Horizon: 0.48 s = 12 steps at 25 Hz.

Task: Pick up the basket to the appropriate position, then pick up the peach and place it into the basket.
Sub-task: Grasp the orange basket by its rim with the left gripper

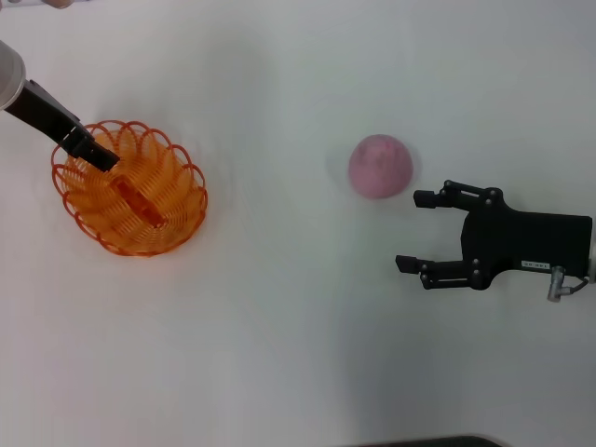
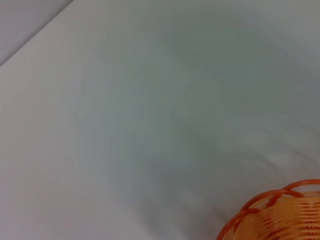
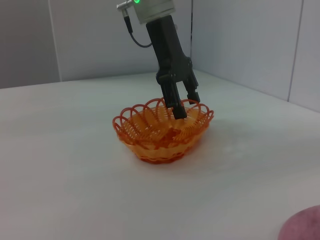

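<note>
Head view: white table (image 1: pixel 298 354) carries two things, well apart. The basket (image 1: pixel 130 191) sits on the robot's left side, orange looped strands, scalloped rim, resting flat on its base. The left hand (image 1: pixel 98 154) reaches in from the upper left corner and has its tips at the basket's far-left rim. Right wrist view shows this more clearly: the left hand (image 3: pixel 182 102) comes down steeply from above, one finger inside the rim and one outside it, the two wide apart with the wire wall between them; they only straddle the strands and do not pinch them. Basket (image 3: pixel 162 132) looks level on the table there, not lifted. Left wrist view catches only a corner of the basket rim (image 2: pixel 280 212) against bare table. The peach (image 1: pixel 380 166), dull pink and round, lies on the right half of the table. The right hand (image 1: pixel 417 231) is just beside it, low and lying sideways, fingers spread wide apart and holding nothing, upper fingertip near the peach without touching it.
</note>
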Each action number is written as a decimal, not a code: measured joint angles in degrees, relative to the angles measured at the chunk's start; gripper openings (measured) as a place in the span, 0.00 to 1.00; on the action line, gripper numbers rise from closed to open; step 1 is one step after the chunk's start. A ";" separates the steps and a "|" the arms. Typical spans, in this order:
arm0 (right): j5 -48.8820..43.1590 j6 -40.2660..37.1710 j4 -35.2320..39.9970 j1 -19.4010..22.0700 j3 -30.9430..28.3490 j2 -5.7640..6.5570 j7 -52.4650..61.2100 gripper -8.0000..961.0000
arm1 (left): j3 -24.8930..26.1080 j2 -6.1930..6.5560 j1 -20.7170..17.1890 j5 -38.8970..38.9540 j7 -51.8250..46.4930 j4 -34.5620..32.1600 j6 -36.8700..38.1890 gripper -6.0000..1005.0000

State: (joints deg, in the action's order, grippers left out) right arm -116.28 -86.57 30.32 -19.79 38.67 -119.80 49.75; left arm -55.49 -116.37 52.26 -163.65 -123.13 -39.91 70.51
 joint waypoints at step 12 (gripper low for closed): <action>0.00 0.00 0.35 -0.07 0.00 0.00 0.60 0.97 | -1.71 -0.04 -0.05 0.01 -1.49 -0.16 0.05 0.77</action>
State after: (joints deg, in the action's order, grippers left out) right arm -116.28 -86.57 30.67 -19.87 38.67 -119.79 50.34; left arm -57.21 -116.40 52.20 -163.65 -124.62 -40.07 70.56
